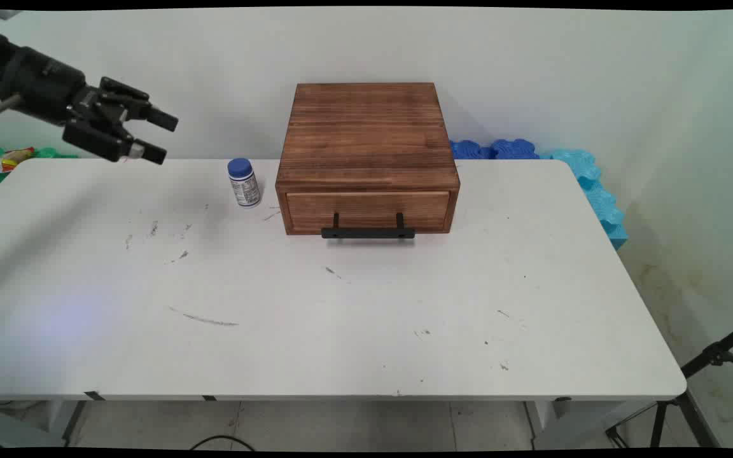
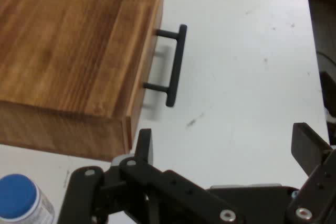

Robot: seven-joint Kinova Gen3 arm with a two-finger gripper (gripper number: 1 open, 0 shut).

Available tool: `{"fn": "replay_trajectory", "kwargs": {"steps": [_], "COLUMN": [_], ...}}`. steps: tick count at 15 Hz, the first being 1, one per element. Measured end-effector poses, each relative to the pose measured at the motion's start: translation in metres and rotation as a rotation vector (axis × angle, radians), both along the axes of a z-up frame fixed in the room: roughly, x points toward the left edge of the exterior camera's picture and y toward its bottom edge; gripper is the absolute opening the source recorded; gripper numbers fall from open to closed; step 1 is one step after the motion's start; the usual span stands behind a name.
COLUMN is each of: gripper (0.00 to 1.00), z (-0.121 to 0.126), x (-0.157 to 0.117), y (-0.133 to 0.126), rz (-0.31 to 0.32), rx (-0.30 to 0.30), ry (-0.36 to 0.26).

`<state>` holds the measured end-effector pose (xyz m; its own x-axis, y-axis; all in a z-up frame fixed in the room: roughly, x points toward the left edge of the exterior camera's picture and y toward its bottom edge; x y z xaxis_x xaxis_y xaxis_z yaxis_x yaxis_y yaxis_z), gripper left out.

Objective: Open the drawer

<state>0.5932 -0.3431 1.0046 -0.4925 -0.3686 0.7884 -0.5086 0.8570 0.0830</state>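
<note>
Two jaws spread apart, gripper empty above table, near bottle, wooden drawer box beyond.

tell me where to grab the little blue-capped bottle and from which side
Likely around the labelled body just under the blue cap, coming from above or from the table's left. The bottle stands upright with bare table on its left and front; the wooden drawer box crowds its right. The gripper is open, up to its left.

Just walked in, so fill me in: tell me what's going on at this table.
The gripper hangs open and empty in the air over the table's far left. Nearest it stands a small white bottle with a blue cap, upright, just left of a wooden box whose drawer is shut, its black handle untouched.
</note>
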Motion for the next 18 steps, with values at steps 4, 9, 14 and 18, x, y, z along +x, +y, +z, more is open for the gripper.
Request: {"fn": "replay_trajectory", "kwargs": {"steps": [4, 9, 14, 18], "gripper": [1.00, 1.00, 1.00, 1.00], "z": [-0.004, -0.032, -0.061, -0.094], "x": [-0.029, -0.097, -0.150, -0.206], "y": [-0.009, -0.026, -0.042, -0.057], "rz": [0.041, 0.061, 0.080, 0.059], "rx": [-0.026, -0.036, -0.022, -0.004], "ry": [0.006, -0.059, -0.113, -0.171]}}
